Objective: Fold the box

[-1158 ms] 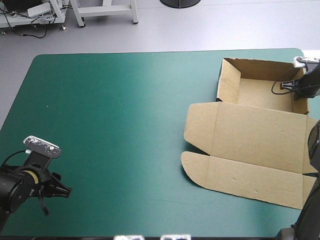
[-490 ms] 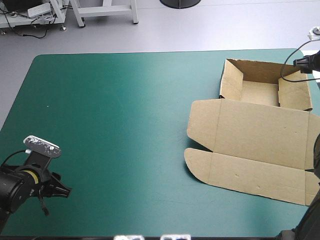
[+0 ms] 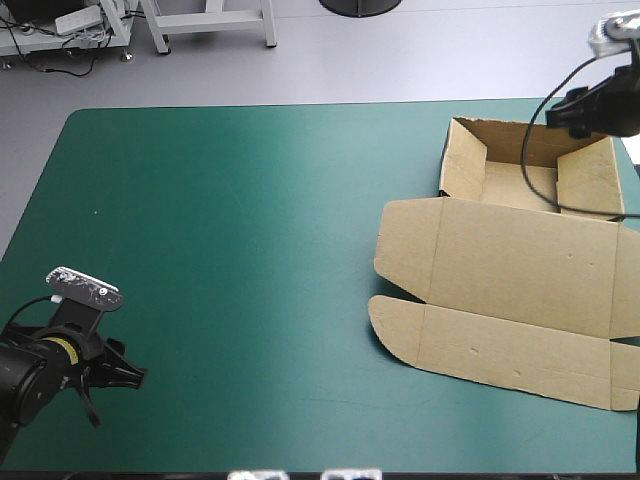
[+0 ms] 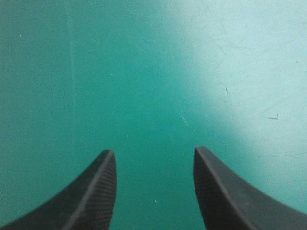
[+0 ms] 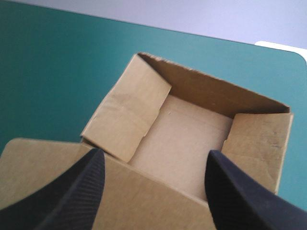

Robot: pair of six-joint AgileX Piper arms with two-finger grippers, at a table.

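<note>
The box (image 3: pixel 515 240) is lying at 3 o'clock, walls up, lid (image 3: pixel 505 305) flat. The right gripper (image 5: pixel 154 155) is hovering released above its walls; the left gripper (image 4: pixel 153 152) is idling released at 8 o'clock. Next is probably grasping the lid's edge.

Black, ribbed, fin-curved claw fingers (image 4: pixel 96 201)

I look down on the teal-green cover (image 3: pixel 250 250); fine scratches (image 4: pixel 184 119) mark it; a pale speck (image 3: pixel 95 212) sits near its left edge.
</note>
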